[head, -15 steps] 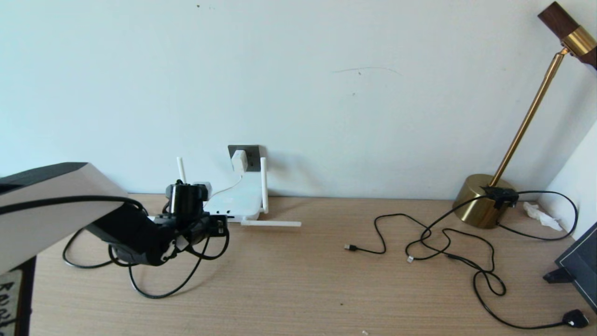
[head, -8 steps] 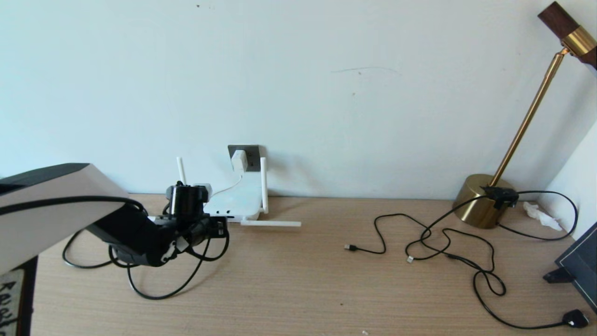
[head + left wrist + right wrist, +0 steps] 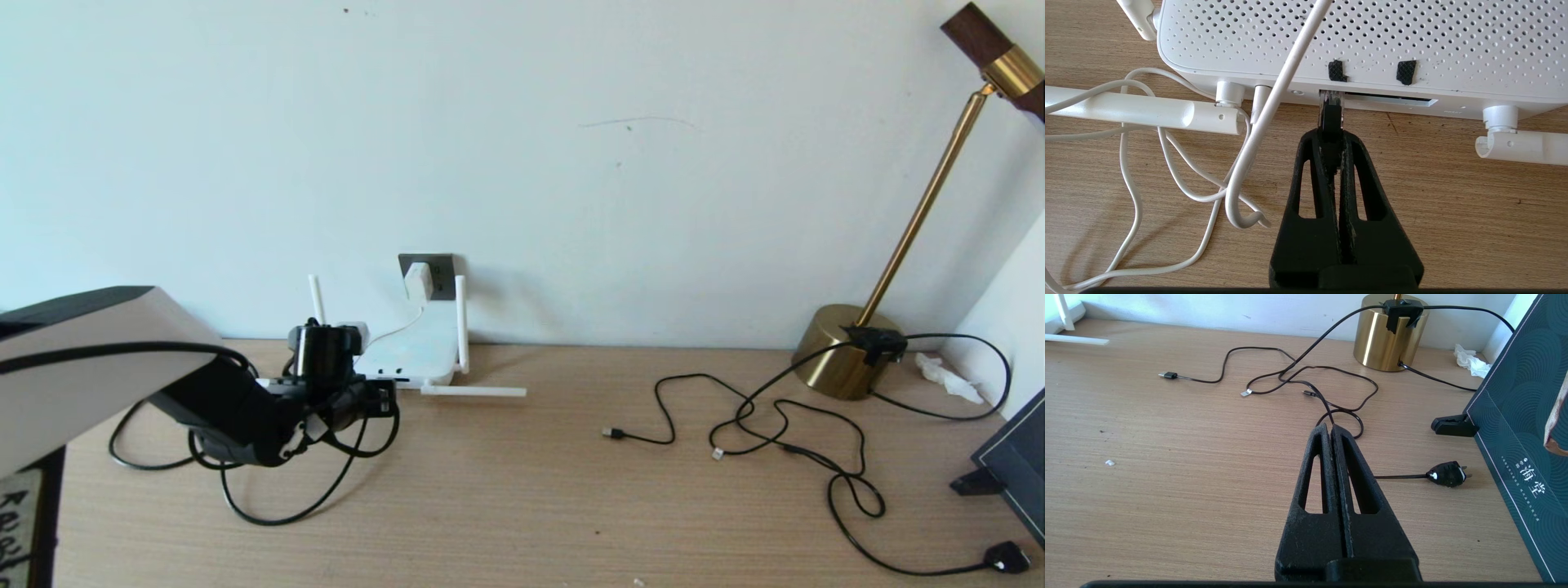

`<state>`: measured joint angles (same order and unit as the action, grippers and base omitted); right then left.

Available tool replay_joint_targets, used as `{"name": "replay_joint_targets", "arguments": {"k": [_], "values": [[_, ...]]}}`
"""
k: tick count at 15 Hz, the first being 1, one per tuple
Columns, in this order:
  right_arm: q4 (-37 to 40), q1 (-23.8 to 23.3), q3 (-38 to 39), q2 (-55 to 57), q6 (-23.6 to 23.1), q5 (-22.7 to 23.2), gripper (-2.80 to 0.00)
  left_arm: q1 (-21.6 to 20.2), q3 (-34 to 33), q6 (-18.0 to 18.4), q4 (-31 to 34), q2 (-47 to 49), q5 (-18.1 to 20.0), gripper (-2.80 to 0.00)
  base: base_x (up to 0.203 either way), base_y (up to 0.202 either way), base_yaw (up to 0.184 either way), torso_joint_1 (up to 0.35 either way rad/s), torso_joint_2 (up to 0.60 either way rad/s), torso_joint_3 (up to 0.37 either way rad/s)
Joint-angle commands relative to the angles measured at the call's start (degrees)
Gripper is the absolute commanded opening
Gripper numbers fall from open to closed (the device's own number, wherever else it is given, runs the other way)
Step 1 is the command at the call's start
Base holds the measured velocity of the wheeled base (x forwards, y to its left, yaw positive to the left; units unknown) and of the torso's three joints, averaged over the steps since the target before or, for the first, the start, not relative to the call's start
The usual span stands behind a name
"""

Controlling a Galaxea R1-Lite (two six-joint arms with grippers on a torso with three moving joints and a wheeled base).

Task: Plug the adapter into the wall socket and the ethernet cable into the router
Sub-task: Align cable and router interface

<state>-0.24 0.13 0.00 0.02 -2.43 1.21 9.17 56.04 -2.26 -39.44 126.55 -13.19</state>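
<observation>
Left gripper pinches your ethernet cable, clear tip entering the router port slot. Over the last second it barely crept, so seating looks unfinished. Adapter sits in the wall socket. Right gripper parked, pressed together.

white cord crossing beside router ports, antennas flanking

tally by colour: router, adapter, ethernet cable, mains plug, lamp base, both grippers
white: 2 (router, adapter)
black: 4 (ethernet cable, mains plug, left gripper, right gripper)
gold: 1 (lamp base)
total: 7
</observation>
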Motion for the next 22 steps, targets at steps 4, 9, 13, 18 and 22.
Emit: {"name": "replay_joint_targets", "arguments": {"k": [4, 9, 13, 18, 22], "values": [[-0.02, 0.04, 0.00, 0.06, -0.04, 0.02, -2.80, -0.11, -0.58, 0.94, -0.55, 0.01, -0.17, -2.80, 0.000, 0.000, 0.000, 0.000, 0.00, 0.000], [-0.02, 0.04, 0.00, 0.03, -0.04, 0.02, -2.80, -0.03, -1.28, 0.94, -0.86, -0.16, -0.17, -2.80, 0.000, 0.000, 0.000, 0.000, 0.00, 0.000], [-0.02, -0.02, 0.00, 0.06, -0.04, 0.02, -2.80, 0.15, -1.20, 1.02, -0.91, -0.16, -0.17, -2.80, 0.000, 0.000, 0.000, 0.000, 0.00, 0.000], [-0.02, 0.04, 0.00, 0.04, -0.04, 0.02, -2.80, 0.24, -1.20, 1.02, -0.91, -0.16, -0.17, -2.80, 0.000, 0.000, 0.000, 0.000, 0.00, 0.000], [-0.02, 0.04, 0.00, -0.02, -0.04, 0.02, -2.80, 0.15, -0.93, 1.02, -0.91, 0.01, -0.17, -2.80, 0.000, 0.000, 0.000, 0.000, 0.00, 0.000]]}}
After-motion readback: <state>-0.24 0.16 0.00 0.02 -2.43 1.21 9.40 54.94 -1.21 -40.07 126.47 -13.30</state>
